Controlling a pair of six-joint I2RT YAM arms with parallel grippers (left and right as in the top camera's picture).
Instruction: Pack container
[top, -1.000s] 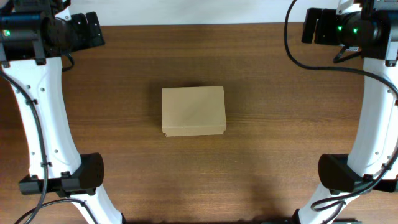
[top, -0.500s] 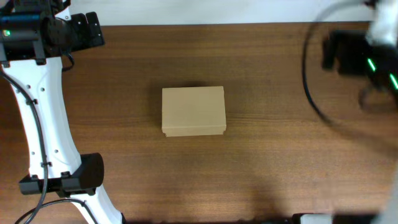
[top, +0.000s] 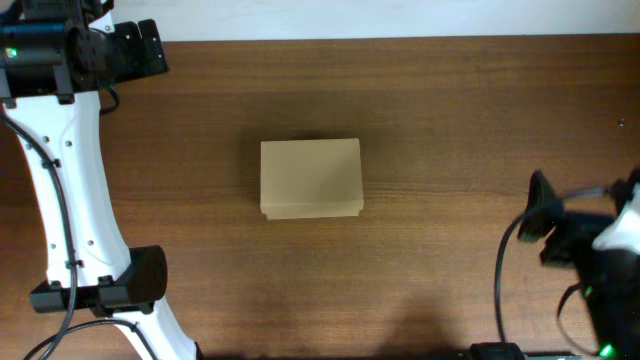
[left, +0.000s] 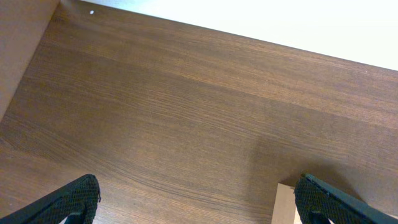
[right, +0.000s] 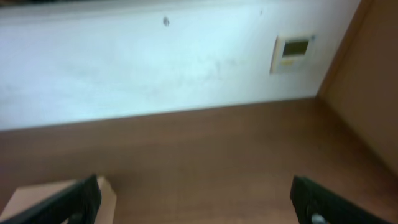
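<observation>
The container (top: 310, 178) sits closed in the middle of the frame on the surface (top: 450, 120). The left jaws and right jaws are spread wide apart and hold nothing. It looks light and easy to dent, so it is best to grip its lower flap edge gently.

We see only the right arm (top: 612, 240) change. A second ago it stands tall along the right edge of the tabletop (top: 440, 110), with the right hand (top: 540, 208) up at 1 o'clock by the far edge. Half a second ago that hand is lower and smeared. Now it sits at about 4 o'clock, the arm folded low behind it and blurred, its black cable (top: 500, 290) looping toward 5 o'clock.
</observation>
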